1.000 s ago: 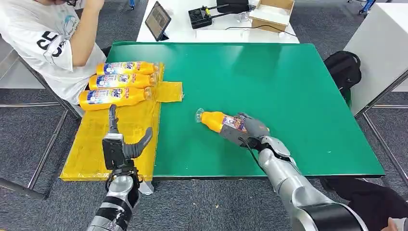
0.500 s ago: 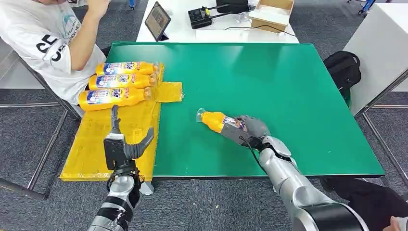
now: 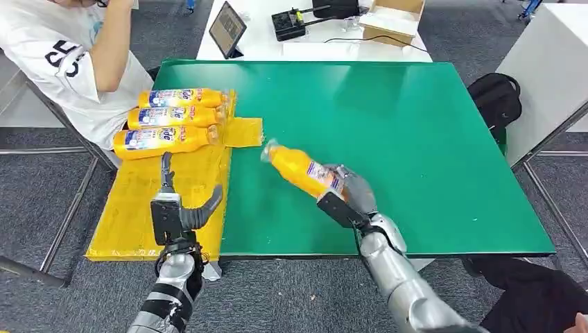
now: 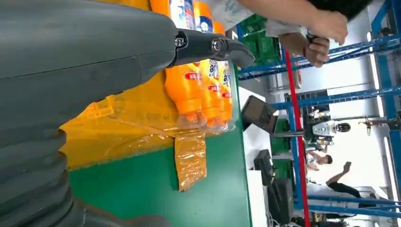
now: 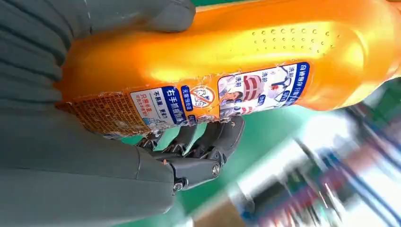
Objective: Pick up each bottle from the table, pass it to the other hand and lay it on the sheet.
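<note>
So the count: four orange bottles total, three lying side by side on the yellow sheet (image 3: pixel 159 194) — far one (image 3: pixel 182 98), middle one (image 3: pixel 176 116), near one (image 3: pixel 163 139) — plus a fourth bottle (image 3: pixel 301 171) in the right hand (image 3: pixel 350 198). One sheet, one green table (image 3: pixel 416 139), two robot hands counting the left hand (image 3: pixel 177 211), one tablet (image 3: pixel 227 30), one cardboard box (image 3: pixel 392 17).

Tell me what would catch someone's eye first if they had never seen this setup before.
Probably the orange bottle that the right hand holds tilted above the green table, cap pointing toward the yellow sheet. Next, three matching bottles lying side by side at the sheet's far end, beside a seated person. The left hand hovers open over the sheet's near end.
</note>
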